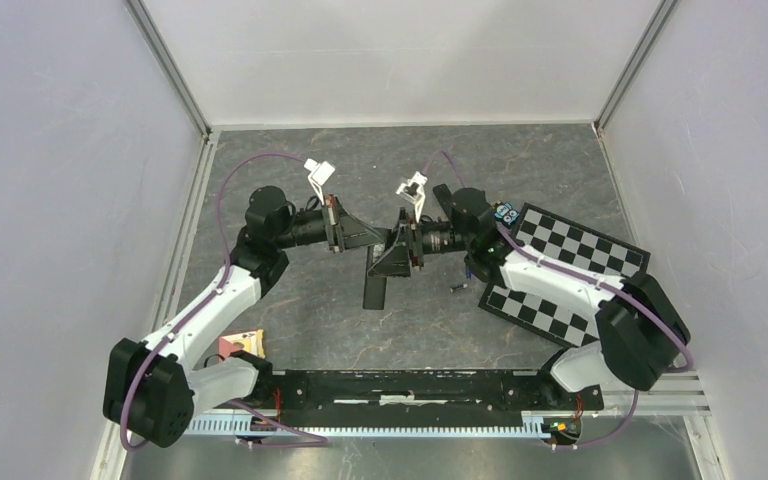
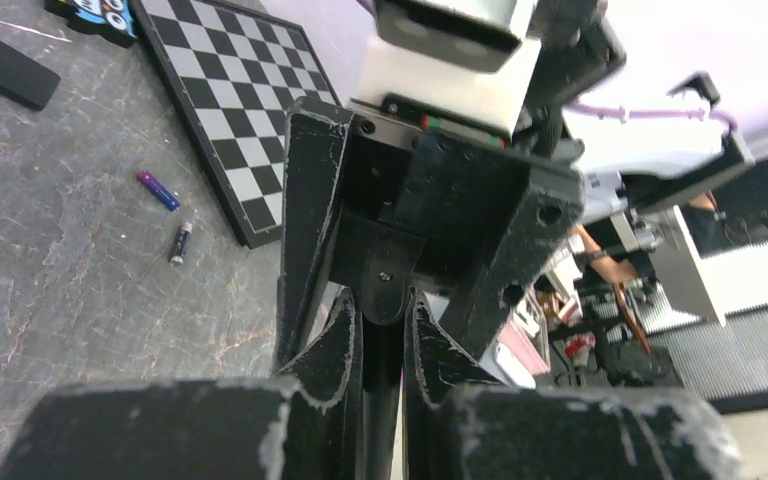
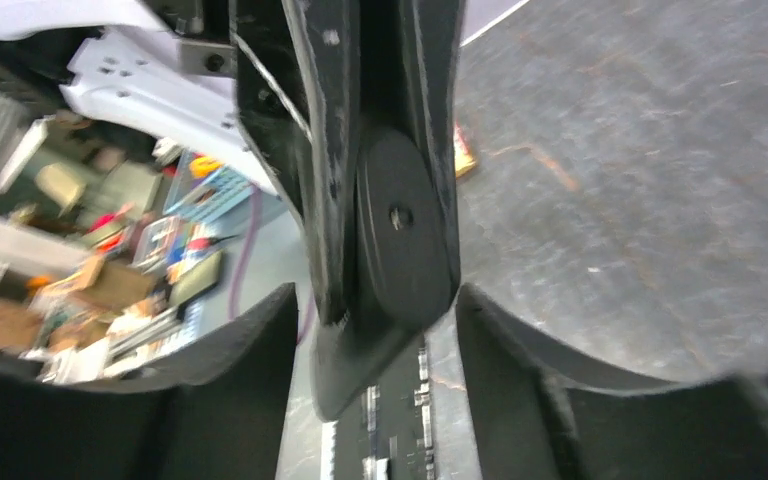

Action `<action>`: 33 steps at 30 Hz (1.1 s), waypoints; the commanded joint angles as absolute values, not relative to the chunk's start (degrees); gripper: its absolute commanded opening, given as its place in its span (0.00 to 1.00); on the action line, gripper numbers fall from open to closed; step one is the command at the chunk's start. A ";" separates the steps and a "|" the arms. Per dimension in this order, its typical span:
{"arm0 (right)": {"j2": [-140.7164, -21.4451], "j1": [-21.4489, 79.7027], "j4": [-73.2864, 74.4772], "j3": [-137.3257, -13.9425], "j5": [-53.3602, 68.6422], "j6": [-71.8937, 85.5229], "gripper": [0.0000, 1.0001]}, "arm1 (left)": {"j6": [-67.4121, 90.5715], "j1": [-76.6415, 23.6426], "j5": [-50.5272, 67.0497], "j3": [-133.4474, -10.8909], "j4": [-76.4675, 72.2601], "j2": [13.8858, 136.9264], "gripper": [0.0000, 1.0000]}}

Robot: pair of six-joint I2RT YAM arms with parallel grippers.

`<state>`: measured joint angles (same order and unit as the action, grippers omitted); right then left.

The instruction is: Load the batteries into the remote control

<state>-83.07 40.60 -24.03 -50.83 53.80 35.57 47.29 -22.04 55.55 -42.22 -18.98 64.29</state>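
Here the grey table (image 1: 290, 190) carries a checkerboard (image 1: 560, 275) on its right side. Above the middle, the left gripper (image 2: 384, 320) has its fingers pressed close on a dark slab, apparently the remote control (image 1: 374, 285). The right gripper (image 3: 375, 300) stands with its fingers wide apart around it. A blue battery (image 2: 158, 190) and a dark battery (image 2: 180, 243) lie on the table beside the checkerboard, not touching each other.
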 commanded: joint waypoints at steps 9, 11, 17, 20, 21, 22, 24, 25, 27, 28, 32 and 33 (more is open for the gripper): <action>-69.53 40.52 -74.67 -22.45 16.92 63.71 0.82 | 69.30 -23.48 27.36 -39.42 -38.61 61.83 0.02; -71.06 40.56 -78.69 -23.75 18.56 64.81 0.81 | 71.41 -23.52 26.40 -38.44 -40.31 62.00 0.02; -75.15 41.17 -81.59 -28.17 21.27 68.59 0.74 | 73.41 -23.65 23.14 -35.85 -43.52 61.00 0.02; -76.46 41.89 -77.72 -30.39 22.47 68.76 0.72 | 73.81 -23.74 21.14 -34.43 -45.39 59.85 0.02; -76.67 42.33 -75.87 -30.88 22.32 68.17 0.72 | 73.83 -23.81 20.75 -34.14 -45.98 59.51 0.02; -76.75 42.63 -74.28 -31.21 22.03 67.53 0.72 | 73.83 -23.74 20.63 -34.05 -46.12 59.22 0.02; -76.81 43.02 -70.34 -31.87 21.41 66.05 0.73 | 73.77 -23.84 20.38 -33.72 -46.44 58.64 0.02; -76.93 43.02 -69.87 -31.93 21.16 65.91 0.73 | 73.77 -23.87 20.55 -33.71 -46.58 58.52 0.02; -77.67 43.07 -72.59 -31.91 21.57 67.22 0.66 | 73.54 -23.83 20.74 -33.55 -46.77 58.16 0.02; -77.99 43.07 -73.74 -32.04 22.04 68.05 0.58 | 73.46 -23.84 20.74 -33.40 -46.76 58.03 0.02; -79.16 43.07 -76.71 -32.67 23.32 70.28 0.18 | 73.40 -23.83 20.66 -32.84 -47.54 57.74 0.04; -79.28 43.06 -76.42 -32.92 23.62 70.40 0.10 | 73.27 -23.84 21.14 -32.93 -47.68 57.65 0.08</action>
<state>-78.78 42.92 -72.36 -29.98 21.98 68.53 72.44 -23.66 22.28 -33.32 -43.88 58.76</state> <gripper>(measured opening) 0.230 0.140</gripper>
